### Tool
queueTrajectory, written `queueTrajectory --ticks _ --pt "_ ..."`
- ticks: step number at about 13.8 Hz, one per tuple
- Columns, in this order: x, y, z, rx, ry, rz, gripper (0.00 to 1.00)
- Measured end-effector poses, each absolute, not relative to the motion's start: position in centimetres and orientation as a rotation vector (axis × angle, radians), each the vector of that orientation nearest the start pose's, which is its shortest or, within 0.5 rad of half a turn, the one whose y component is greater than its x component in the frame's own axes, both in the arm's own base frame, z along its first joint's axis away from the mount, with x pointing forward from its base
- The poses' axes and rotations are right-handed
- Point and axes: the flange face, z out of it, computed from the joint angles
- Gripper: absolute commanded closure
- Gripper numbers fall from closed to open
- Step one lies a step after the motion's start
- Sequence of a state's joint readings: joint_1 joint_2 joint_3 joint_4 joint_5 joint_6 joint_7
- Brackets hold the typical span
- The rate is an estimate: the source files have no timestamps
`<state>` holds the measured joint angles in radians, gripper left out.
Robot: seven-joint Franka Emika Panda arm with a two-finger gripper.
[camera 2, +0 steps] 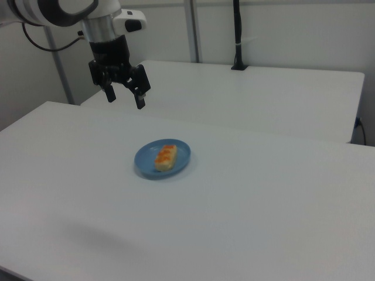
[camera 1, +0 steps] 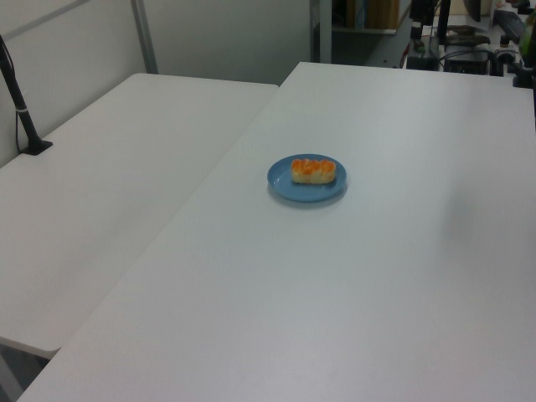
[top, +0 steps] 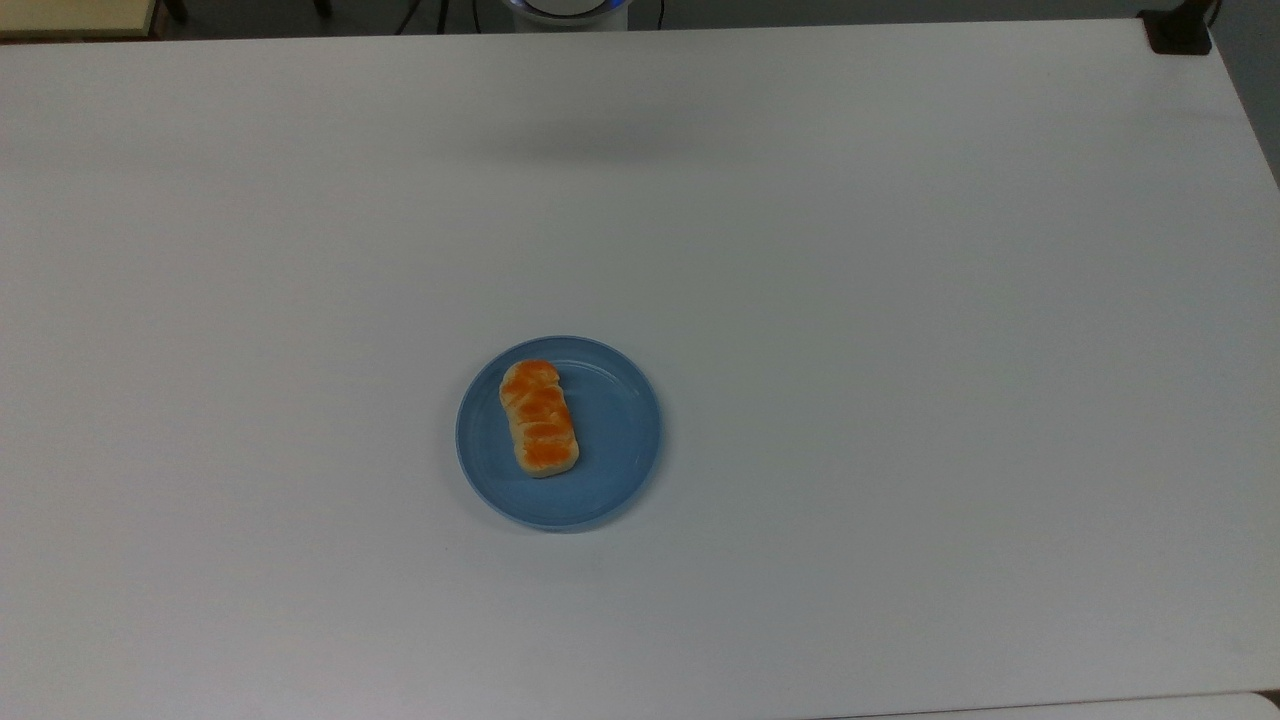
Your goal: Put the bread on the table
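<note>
The bread (top: 539,417), a small loaf with a glossy orange-brown lumpy top and pale sides, lies on a round blue plate (top: 620,440) on the white table (top: 900,350). The left view shows the bread (camera 1: 312,171) on the plate (camera 1: 289,186) near the table's middle, and the right view shows the bread (camera 2: 166,157) on the plate (camera 2: 181,153) too. In the right view my gripper (camera 2: 125,100) hangs open high above the table, up and to the right view's left of the plate, with nothing between its black fingers (camera 2: 140,100).
A second white table (camera 1: 100,193) adjoins on the left view's left, with a black pole and cable (camera 1: 21,109) at its far side. Equipment (camera 1: 469,42) stands beyond the far edge. A black clamp (top: 1180,35) sits at the top view's upper right corner.
</note>
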<state>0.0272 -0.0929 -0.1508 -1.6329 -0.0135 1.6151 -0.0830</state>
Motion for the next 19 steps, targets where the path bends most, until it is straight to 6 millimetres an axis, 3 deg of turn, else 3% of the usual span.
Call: queueTrajectory --ticks 19 --pt "52.90 -7.08 64.49 -3.147 0.064 -0.112 0.00"
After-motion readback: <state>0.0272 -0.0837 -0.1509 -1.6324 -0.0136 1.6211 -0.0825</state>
